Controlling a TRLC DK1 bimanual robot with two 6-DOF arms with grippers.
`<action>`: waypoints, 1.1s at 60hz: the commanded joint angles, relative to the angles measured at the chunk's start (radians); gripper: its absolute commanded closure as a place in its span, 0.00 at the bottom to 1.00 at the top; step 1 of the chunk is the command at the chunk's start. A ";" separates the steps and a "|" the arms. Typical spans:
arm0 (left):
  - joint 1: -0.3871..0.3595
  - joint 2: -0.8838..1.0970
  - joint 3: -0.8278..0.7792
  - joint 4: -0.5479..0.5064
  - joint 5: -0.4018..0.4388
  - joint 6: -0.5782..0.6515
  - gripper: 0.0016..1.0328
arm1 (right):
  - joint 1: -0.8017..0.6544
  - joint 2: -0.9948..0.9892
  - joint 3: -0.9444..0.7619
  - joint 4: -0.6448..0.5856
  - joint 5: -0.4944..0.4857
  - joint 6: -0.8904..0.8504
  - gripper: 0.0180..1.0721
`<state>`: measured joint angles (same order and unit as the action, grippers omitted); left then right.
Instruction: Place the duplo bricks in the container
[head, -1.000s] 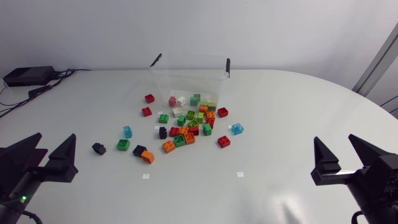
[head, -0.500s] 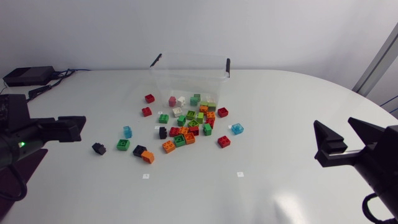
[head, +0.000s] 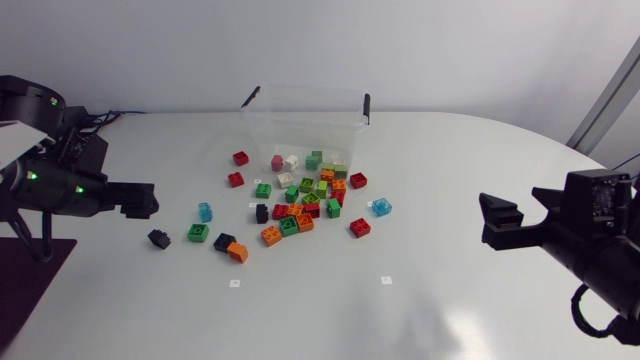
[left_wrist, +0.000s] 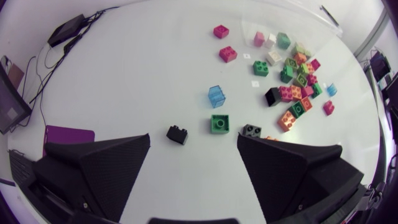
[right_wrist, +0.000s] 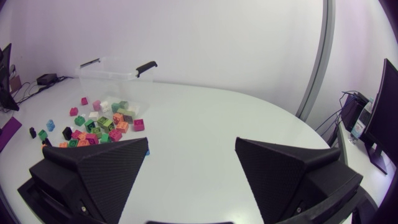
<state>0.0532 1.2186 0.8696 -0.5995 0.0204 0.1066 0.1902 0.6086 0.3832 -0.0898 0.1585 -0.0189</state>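
Several duplo bricks (head: 305, 195) in red, green, orange, white and black lie scattered in front of the clear container (head: 305, 120), which has black handles. A small black brick (head: 158, 238) and a green brick (head: 197, 232) lie apart on the pile's left. My left gripper (head: 138, 203) hangs open left of them. In the left wrist view the black brick (left_wrist: 177, 134) and the green brick (left_wrist: 219, 123) lie just ahead of the open left gripper (left_wrist: 193, 165). My right gripper (head: 498, 225) is open, far right of the pile. It holds nothing in its own view (right_wrist: 189, 168), with the container (right_wrist: 115, 67) far ahead.
A clear blue brick (head: 205, 211) lies near the green one, another blue brick (head: 381, 207) on the pile's right. Two small white markers (head: 235, 283) sit on the white table (head: 330, 310) in front of the pile. A purple mat (left_wrist: 68, 134) lies beside the left gripper.
My left arm has lowered and swung in over the table, its gripper now nearer the loose black and green bricks. The right gripper has shifted slightly left. No brick has moved.
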 joint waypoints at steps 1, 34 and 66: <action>0.025 0.071 0.054 -0.029 -0.002 0.131 0.06 | 0.009 0.040 0.045 -0.034 0.013 -0.001 0.04; 0.074 0.478 0.184 -0.112 0.050 0.449 0.10 | 0.091 0.327 0.246 -0.314 -0.005 -0.154 0.05; 0.105 0.661 0.286 -0.083 0.055 0.578 0.21 | 0.064 0.471 0.276 -0.311 -0.186 -0.246 0.05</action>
<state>0.1459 1.8450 1.1282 -0.6895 0.0700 0.6552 0.2600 1.0561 0.6308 -0.4133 -0.0200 -0.2379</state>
